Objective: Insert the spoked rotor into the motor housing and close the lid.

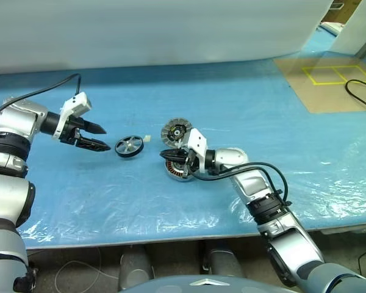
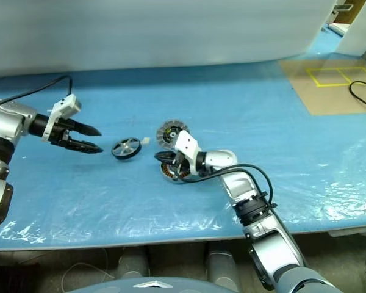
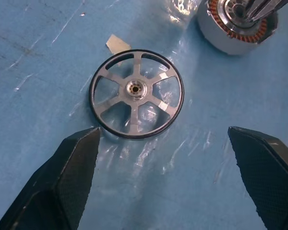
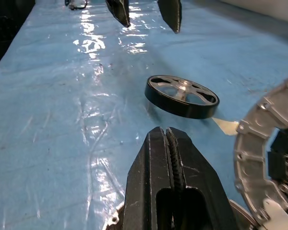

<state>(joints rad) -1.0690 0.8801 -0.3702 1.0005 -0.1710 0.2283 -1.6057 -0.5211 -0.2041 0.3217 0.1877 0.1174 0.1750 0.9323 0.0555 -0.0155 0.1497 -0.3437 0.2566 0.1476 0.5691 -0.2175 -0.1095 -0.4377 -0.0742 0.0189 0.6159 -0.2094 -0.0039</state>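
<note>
On a table [image 1: 305, 183] covered in blue plastic sheeting, the assembly job has barely started: the spoked rotor [image 1: 129, 146] lies flat and alone near the middle of the surface, not yet inside the motor housing [image 1: 177, 170], which sits just beside it toward the near edge with its copper windings exposed. The lid [image 1: 175, 131] stands tilted on its edge just behind the housing, finned face showing, so the can remains uncovered. The left gripper [image 1: 93, 137], jaws spread wide and empty, hovers just short of the rotor on the side away from the housing; from its wrist camera the wheel lies between and just ahead of the two black fingers [image 3: 62, 182]. The right gripper [image 1: 175, 156], fingers pressed together with nothing visible between them, rests over the housing, between it and the lid; whether it touches either cannot be told. A small white scrap [image 1: 147, 138] lies beside the rotor. By the look of it, every step remains: picking up the rotor, seating it in the housing, then fitting the lid.
</note>
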